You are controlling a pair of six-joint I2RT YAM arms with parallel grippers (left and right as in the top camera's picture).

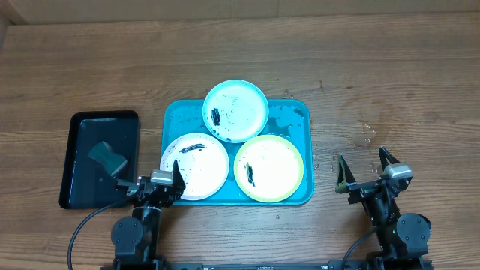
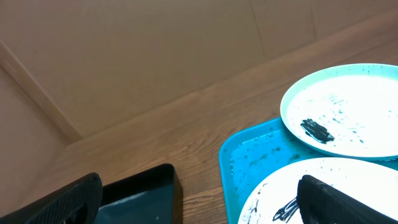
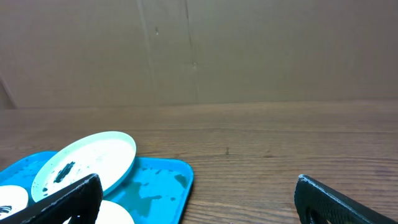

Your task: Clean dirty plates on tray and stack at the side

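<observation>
The turquoise tray (image 1: 296, 114) lies mid-table with three plates on it. A light blue plate (image 1: 235, 110) sits at the back, a white plate (image 1: 196, 165) front left and a yellow-green rimmed plate (image 1: 269, 169) front right, each with black smears. My left gripper (image 1: 150, 177) stands open at the tray's front-left corner, one finger over the white plate's edge. In the left wrist view the left gripper (image 2: 202, 202) is empty above the white plate (image 2: 280, 186) and the tray (image 2: 249, 155). Right of the tray, my right gripper (image 1: 365, 166) is open and empty over bare wood (image 3: 199, 205).
A black tray (image 1: 82, 127) with a grey sponge (image 1: 108, 156) in it lies left of the turquoise tray, also seen as the black tray (image 2: 143, 193). Water drops (image 1: 367, 131) dot the wood at the right. A cardboard wall (image 3: 199, 56) stands behind the table.
</observation>
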